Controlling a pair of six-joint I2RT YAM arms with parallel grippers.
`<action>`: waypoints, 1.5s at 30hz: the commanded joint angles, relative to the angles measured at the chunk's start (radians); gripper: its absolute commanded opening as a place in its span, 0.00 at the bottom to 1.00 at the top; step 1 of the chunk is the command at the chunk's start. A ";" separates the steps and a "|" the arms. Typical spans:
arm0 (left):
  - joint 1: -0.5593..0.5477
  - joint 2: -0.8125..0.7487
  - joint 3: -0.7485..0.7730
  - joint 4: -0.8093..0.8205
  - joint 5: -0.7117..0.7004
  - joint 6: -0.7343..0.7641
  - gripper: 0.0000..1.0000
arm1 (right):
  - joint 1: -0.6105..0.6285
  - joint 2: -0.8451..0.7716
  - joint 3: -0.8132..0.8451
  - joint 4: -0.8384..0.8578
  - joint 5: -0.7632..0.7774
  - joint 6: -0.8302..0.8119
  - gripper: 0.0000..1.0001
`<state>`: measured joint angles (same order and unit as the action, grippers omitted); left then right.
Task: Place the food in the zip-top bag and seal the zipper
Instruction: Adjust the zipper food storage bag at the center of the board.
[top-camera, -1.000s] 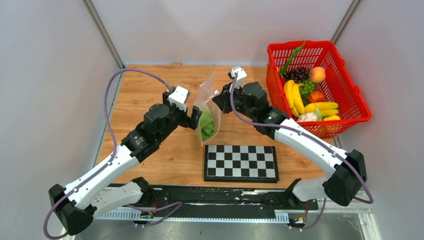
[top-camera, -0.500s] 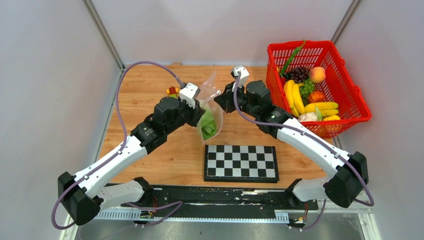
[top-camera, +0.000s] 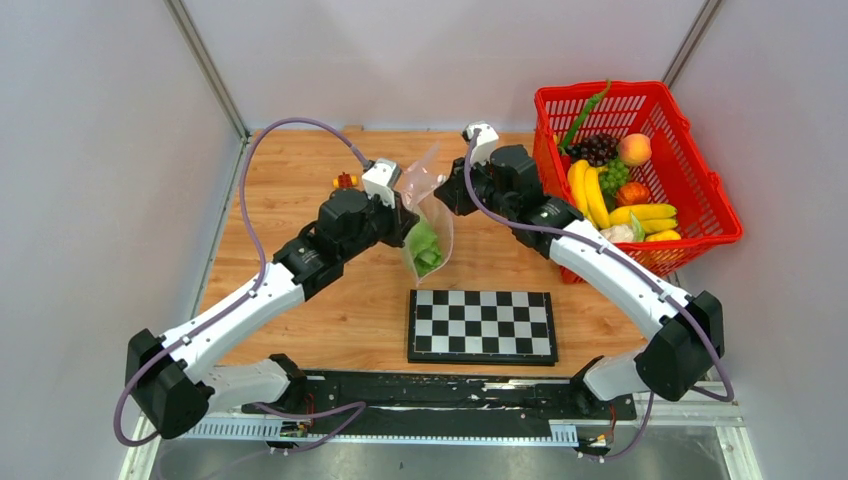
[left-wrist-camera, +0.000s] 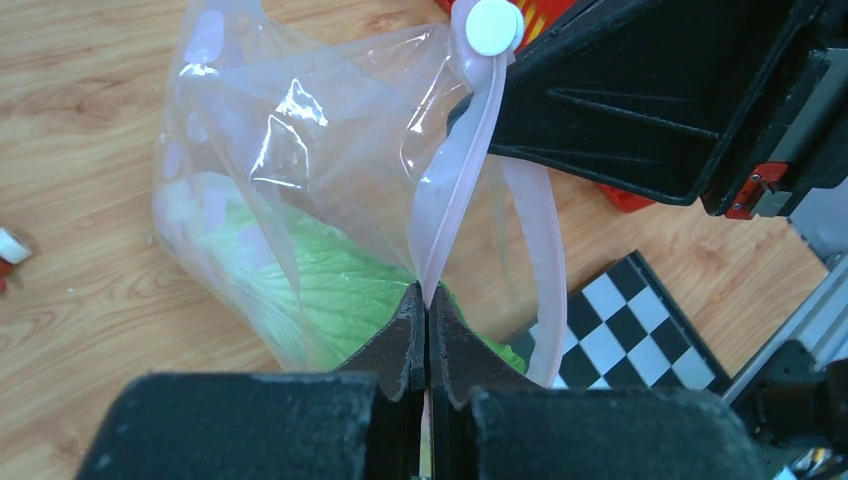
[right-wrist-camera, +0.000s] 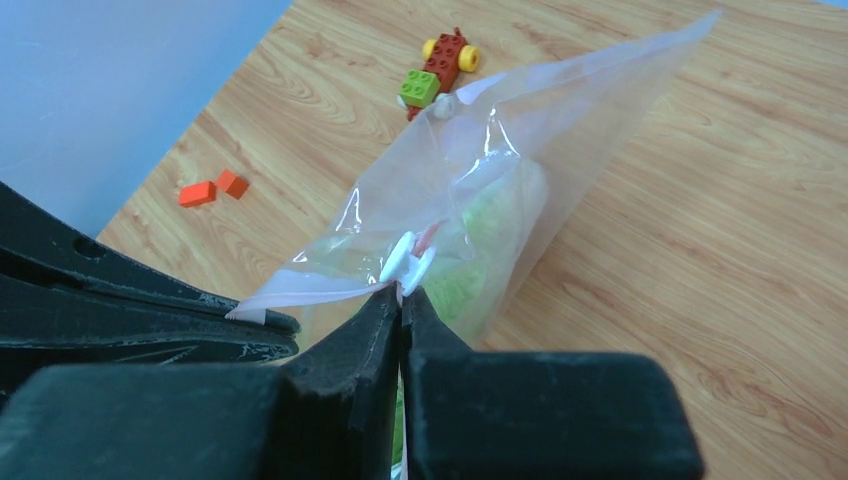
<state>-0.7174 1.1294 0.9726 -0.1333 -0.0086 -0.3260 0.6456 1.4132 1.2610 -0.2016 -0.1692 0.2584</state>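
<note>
Above the counter (top-camera: 300, 220), left of the red basket (top-camera: 700, 190) of fruit (top-camera: 590, 195) and beyond the chessboard (top-camera: 482, 325), the bag (top-camera: 428, 215) hangs with lettuce (left-wrist-camera: 330, 290) inside. The left pincer (left-wrist-camera: 427, 320) is pressed together on the pink zipper (left-wrist-camera: 450, 200). The right pincer (right-wrist-camera: 400, 300) pinches it at the white slider (left-wrist-camera: 493, 25). Uneven pulling could slip the thin strip free or tear it. A brick toy (right-wrist-camera: 440, 65) lies well apart.

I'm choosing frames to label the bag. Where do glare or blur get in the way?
Left wrist: white glare streaks on the zip-top bag, but the lettuce reads fine; the left pincer is soft up close. Right wrist: a small glint on the film, right pincer blurred. Top external: even light, sharp, bag small.
</note>
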 joint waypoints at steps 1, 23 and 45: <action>0.004 0.040 0.028 0.106 -0.040 -0.131 0.00 | -0.022 0.011 0.108 -0.077 0.153 -0.033 0.09; 0.004 0.190 0.196 0.071 -0.035 -0.100 0.00 | -0.067 -0.338 -0.100 -0.247 0.237 -0.050 0.66; 0.004 0.145 0.123 0.063 0.056 -0.094 0.00 | -0.806 -0.124 0.088 -0.346 0.064 -0.038 0.71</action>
<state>-0.7174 1.3186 1.0916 -0.1131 0.0105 -0.4358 -0.0807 1.2278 1.3178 -0.5140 0.0444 0.1829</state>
